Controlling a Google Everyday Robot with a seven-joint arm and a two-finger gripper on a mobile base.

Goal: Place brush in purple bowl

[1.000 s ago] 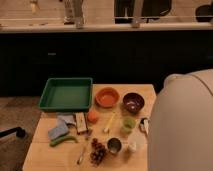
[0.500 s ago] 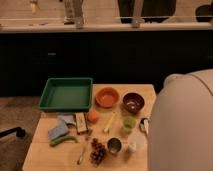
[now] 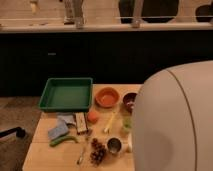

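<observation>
My gripper is out of view, so I cannot tell how its hand stands; a big white robot cover (image 3: pixel 175 120) fills my view from 2 to 5 o'clock. The purple bowl (image 3: pixel 130 101) sits on the wooden table (image 3: pixel 47 159) just at 3 o'clock of the orange bowl (image 3: pixel 107 97), its right edge hidden behind the cover. A green tray (image 3: pixel 66 94) lies at 9 o'clock of the orange bowl. At 6 o'clock of the bowls I see a pale yellow stick (image 3: pixel 110 122), an orange ball (image 3: pixel 92 116), a metal cup (image 3: pixel 114 145), a green pod (image 3: pixel 64 141) and a slim utensil (image 3: pixel 81 156). Which of these small things is the brush I cannot tell.
</observation>
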